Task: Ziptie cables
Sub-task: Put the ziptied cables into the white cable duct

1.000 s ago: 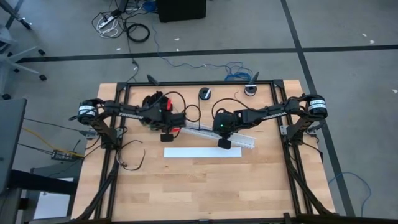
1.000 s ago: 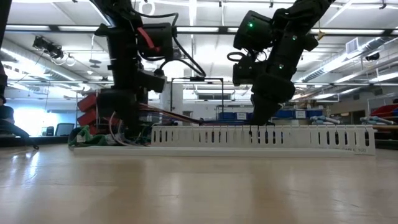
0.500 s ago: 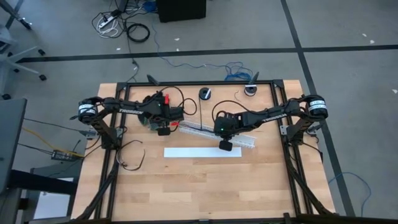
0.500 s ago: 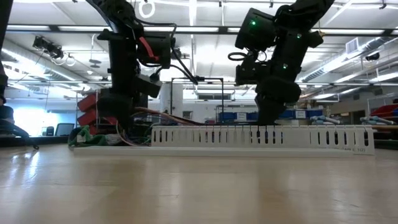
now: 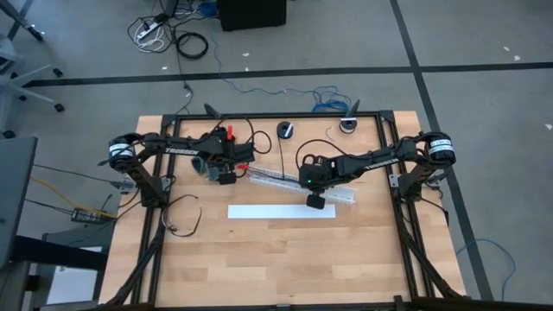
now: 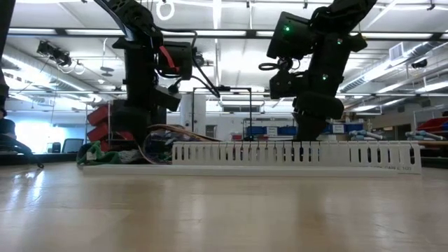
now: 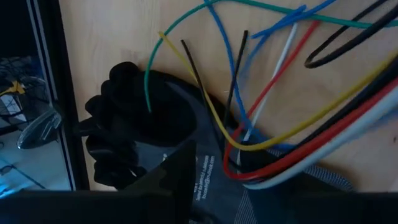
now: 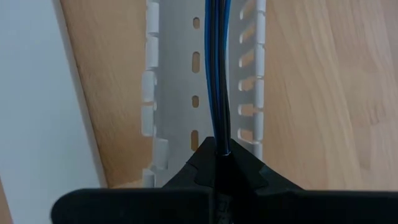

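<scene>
The cables (image 8: 217, 74) are a bundle of thin blue and black wires lying along the inside of the white slotted duct (image 5: 337, 192), which sits slantwise across the middle of the table. Past the duct's left end the bundle fans into loose coloured wires (image 7: 273, 81) and arches up in a loop (image 6: 162, 133). My right gripper (image 8: 217, 158) stands over the duct's middle (image 5: 309, 185), shut on the bundle. My left gripper (image 5: 223, 171) is just beyond the duct's left end, part open at the coloured wires (image 7: 249, 180). My left gripper has several coloured wires lying loosely at its two fingers, coming steeply from above. Beyond the fingers the loose wire ends spread out slack over the wood. My right gripper pinches the blue and black bundle (image 8: 217, 144) between its shut fingers, slanting down from above, in line with the duct. Ahead of the fingers the bundle runs straight along the duct's floor.
A flat white strip (image 5: 281, 212) lies on the table nearer than the duct. A black lumpy object (image 7: 124, 137) sits by the left gripper, with something green (image 6: 94, 152) on the table beside it. Two small round items (image 5: 285, 130) stand at the far edge.
My left gripper has swung toward the table's far edge with the wires, away from the duct's left end. The wires between it and the duct have bowed up into a loop.
</scene>
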You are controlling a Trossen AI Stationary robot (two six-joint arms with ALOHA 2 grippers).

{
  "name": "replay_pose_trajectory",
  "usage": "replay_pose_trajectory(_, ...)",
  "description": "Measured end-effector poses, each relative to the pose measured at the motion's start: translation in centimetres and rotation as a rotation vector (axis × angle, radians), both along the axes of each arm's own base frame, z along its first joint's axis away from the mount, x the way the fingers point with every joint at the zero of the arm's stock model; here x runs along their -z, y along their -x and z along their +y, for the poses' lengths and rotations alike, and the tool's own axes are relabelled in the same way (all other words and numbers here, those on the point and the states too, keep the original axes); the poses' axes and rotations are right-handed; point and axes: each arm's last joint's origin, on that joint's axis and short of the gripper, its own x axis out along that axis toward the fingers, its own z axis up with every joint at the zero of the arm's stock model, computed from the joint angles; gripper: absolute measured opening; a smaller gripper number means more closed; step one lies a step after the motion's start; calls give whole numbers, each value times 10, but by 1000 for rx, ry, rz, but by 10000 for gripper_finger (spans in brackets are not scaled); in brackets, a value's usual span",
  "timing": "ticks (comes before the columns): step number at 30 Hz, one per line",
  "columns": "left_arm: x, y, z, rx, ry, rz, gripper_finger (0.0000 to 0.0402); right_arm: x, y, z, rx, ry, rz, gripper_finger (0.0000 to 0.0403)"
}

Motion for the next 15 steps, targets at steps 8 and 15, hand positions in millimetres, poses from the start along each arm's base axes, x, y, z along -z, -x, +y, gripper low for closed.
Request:
replay_pose_trajectory(8, 0, 5, 0, -3, 11, 47, 119, 0, 1, 0, 9, 0, 10, 8)
replay_pose_trajectory(15, 0, 3, 0, -1, 7, 37, 119, 1, 1, 3, 0, 2, 12, 8)
